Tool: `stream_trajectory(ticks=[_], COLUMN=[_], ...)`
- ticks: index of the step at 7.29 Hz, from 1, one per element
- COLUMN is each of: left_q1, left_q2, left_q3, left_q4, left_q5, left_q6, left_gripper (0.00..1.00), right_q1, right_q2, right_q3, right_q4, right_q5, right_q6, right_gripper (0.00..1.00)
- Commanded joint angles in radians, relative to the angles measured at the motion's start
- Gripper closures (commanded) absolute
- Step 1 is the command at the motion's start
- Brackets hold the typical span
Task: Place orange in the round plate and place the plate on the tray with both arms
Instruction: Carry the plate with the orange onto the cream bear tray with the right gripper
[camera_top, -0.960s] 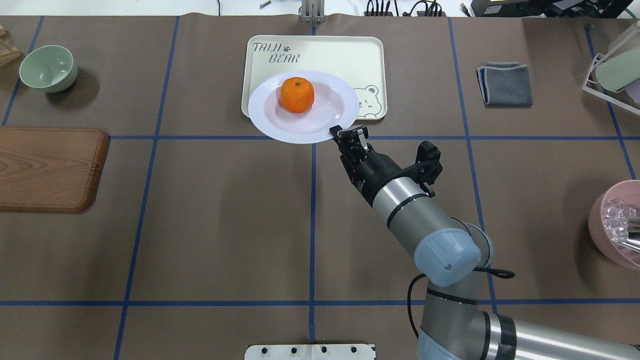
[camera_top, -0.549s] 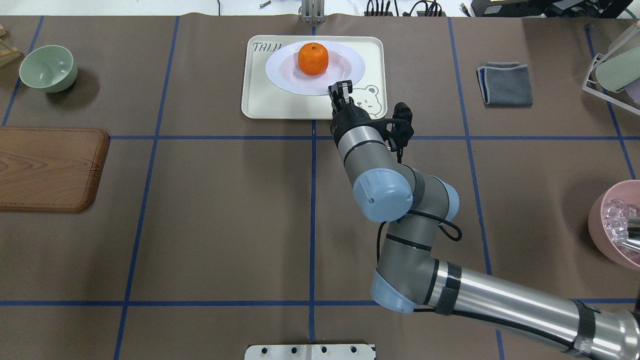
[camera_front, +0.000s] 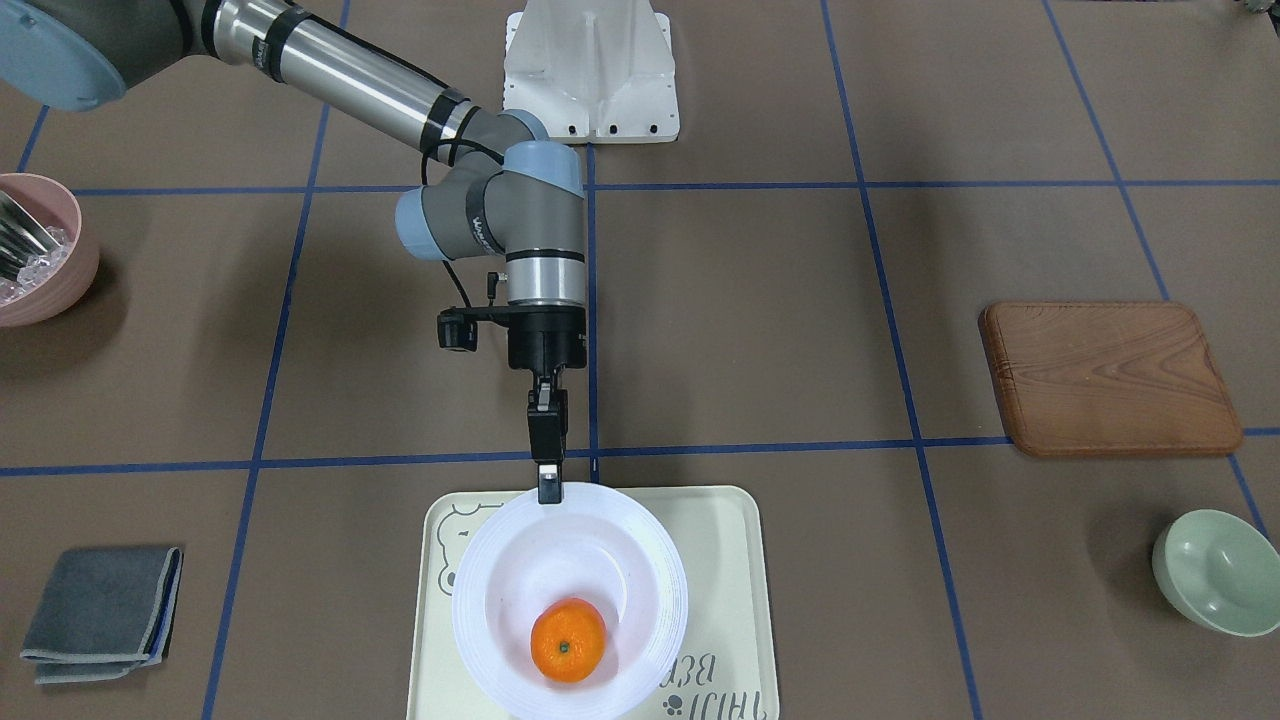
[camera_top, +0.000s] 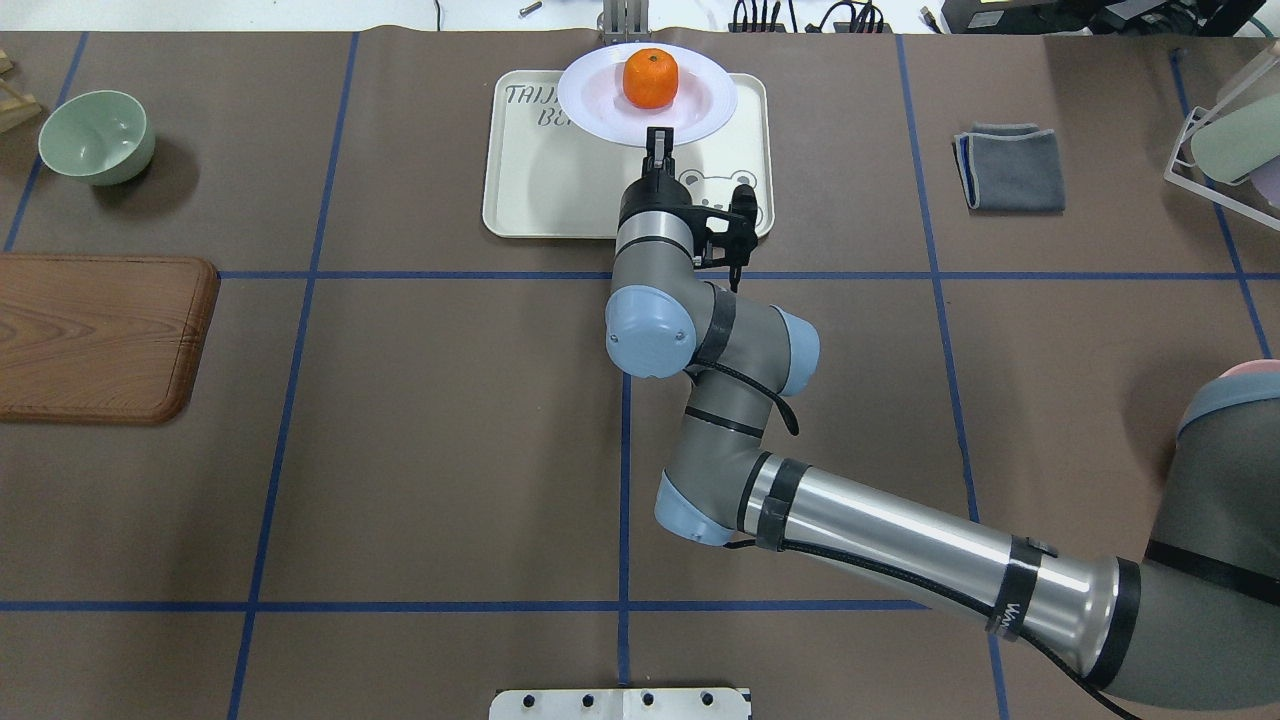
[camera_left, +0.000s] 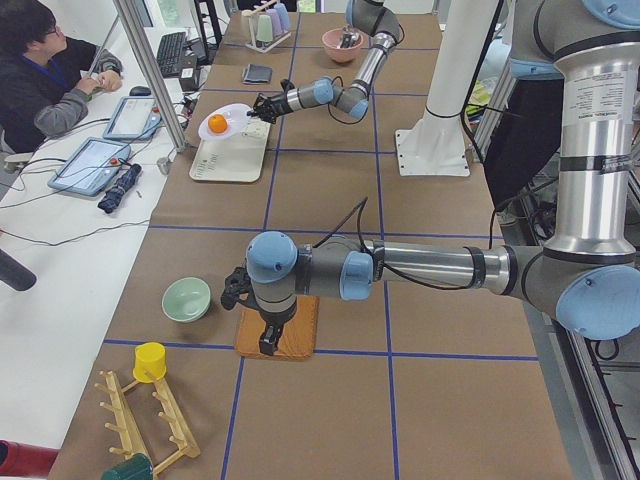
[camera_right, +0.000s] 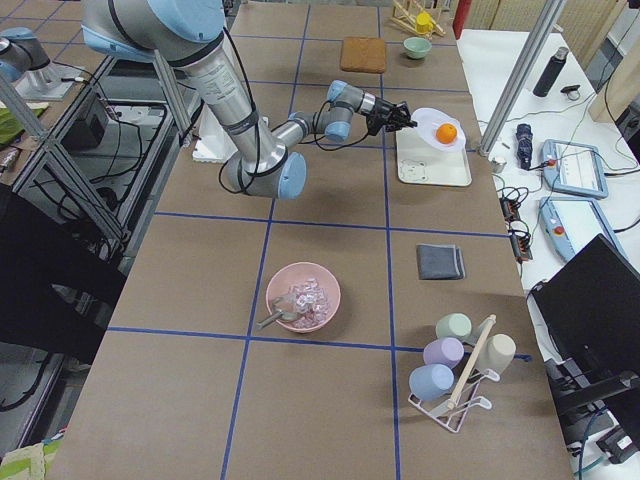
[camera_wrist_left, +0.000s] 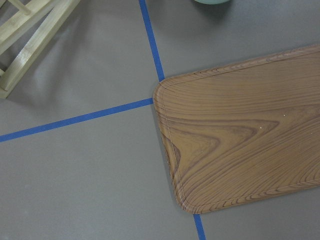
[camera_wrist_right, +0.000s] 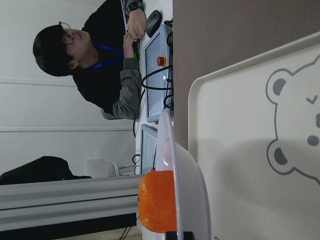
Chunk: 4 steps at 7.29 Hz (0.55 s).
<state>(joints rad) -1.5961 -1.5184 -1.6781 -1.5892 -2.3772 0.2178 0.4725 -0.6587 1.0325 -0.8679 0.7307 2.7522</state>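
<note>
The orange (camera_top: 650, 78) sits in the white round plate (camera_top: 590, 105). My right gripper (camera_top: 657, 140) is shut on the plate's near rim and holds it above the far part of the cream tray (camera_top: 540, 190). The plate reaches past the tray's far edge. In the front-facing view the orange (camera_front: 568, 640) lies in the plate (camera_front: 480, 600) over the tray (camera_front: 720, 600), with the right gripper (camera_front: 548, 490) on the rim. My left gripper (camera_left: 270, 345) hangs over the wooden board (camera_left: 290, 330); I cannot tell whether it is open or shut.
A green bowl (camera_top: 97, 137) and the wooden board (camera_top: 100, 335) lie at the left. A grey cloth (camera_top: 1010, 168) and a cup rack (camera_top: 1225, 140) are at the right, with a pink bowl (camera_front: 40, 260) nearby. A person (camera_left: 50, 70) sits beyond the table's far side.
My right arm has stretched forward, carrying the plate with the orange from the tray's near edge across to its far edge. The grip on the rim has held.
</note>
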Motion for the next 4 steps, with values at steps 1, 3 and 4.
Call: stream_trajectory(ticks=[1,3,4], left_q1=[0.001,0.001,0.001], left_q2=[-0.002,-0.005,-0.006], left_q3=[0.0,-0.002,-0.002], left_q4=[0.0,0.0,0.0], left_q5=[-0.001,-0.001,-0.001], left_q6=[0.0,-0.002,-0.002], left_gripper=[0.0,0.0,0.0], right_q1=[-0.009,-0.026,-0.038], right_q2=[0.039,0.079,0.073], right_q3=[-0.09,-0.085,-0.045], right_q4=[-0.002,-0.092,-0.105], right_q5=[-0.028,-0.025,-0.014], right_q6=[0.024,0.001,-0.078], right_gripper=[0.81,0.01,0.0])
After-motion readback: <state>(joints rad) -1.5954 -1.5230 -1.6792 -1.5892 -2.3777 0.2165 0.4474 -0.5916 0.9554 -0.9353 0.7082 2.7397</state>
